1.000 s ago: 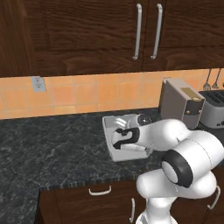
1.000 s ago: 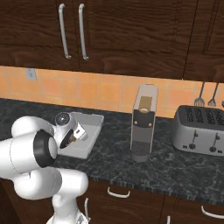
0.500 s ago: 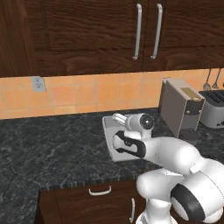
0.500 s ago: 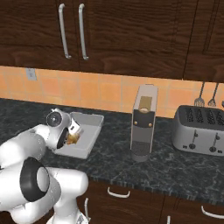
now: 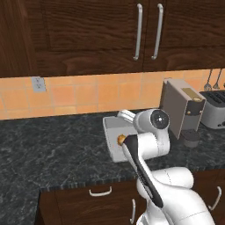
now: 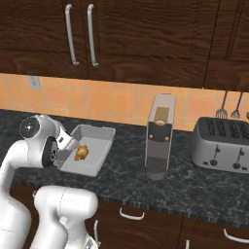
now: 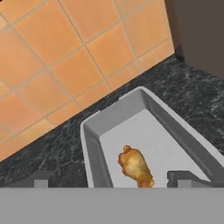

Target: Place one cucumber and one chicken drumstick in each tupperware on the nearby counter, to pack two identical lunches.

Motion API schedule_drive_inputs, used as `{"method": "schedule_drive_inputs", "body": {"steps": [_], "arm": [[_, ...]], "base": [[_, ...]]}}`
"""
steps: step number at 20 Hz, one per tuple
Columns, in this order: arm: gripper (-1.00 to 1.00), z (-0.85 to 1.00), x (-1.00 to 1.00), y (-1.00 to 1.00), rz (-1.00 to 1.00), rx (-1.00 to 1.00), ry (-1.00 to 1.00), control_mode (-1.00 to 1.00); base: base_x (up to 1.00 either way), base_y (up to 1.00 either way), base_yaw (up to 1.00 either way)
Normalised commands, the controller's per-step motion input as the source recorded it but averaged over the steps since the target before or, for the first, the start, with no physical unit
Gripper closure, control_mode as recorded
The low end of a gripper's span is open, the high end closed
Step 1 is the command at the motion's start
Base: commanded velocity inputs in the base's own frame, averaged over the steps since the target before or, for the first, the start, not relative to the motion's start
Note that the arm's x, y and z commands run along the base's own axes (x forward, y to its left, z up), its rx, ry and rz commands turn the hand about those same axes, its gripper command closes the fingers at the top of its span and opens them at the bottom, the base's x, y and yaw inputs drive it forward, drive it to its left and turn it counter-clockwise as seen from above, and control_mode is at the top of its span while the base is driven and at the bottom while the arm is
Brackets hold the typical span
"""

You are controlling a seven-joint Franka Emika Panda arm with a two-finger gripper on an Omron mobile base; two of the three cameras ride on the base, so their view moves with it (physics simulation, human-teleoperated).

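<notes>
Chicken drumstick point(image 7: 135, 166) lies loose on the tupperware point(image 7: 114, 113) floor, between and just ahead of the gripper point(image 7: 109, 179) fingertips. Its jaws stand spread, holding nothing.

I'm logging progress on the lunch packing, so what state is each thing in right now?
Tupperware: upright on the counter, lid off, holding one drumstick.
Drumstick: lying loose on the tupperware floor, not gripped.
Claw: open, fingertips apart above the tupperware, holding nothing.
Cabinet doors: shut.
Drawers: shut.
</notes>
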Motion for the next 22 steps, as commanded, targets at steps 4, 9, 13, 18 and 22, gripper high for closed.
{"method": "schedule_drive_inputs", "body": {"steps": [4, 9, 13, 18, 22], "arm": [[-1.0, 0.89, -1.0, -0.11, 0.0, 0.0, 0.29, -1.0], [-1.0, -0.09, -0.8, 0.0, 0.0, -0.06, 0.24, 1.0], [-1.0, 0.0, 0.0, 0.0, 0.0, 0.0, 0.0, 1.0], [-1.0, 0.0, 0.0, 0.0, 0.0, 0.0, 0.0, 1.0], [-1.0, 0.0, 0.0, 0.0, 0.0, 0.0, 0.0, 1.0]], "base": [[0.0, 0.0, 0.0], [-0.2, -0.03, -0.01], [-1.0, -0.42, -0.23], [-0.87, -0.58, -0.58], [-0.02, -0.74, -0.85]]}}
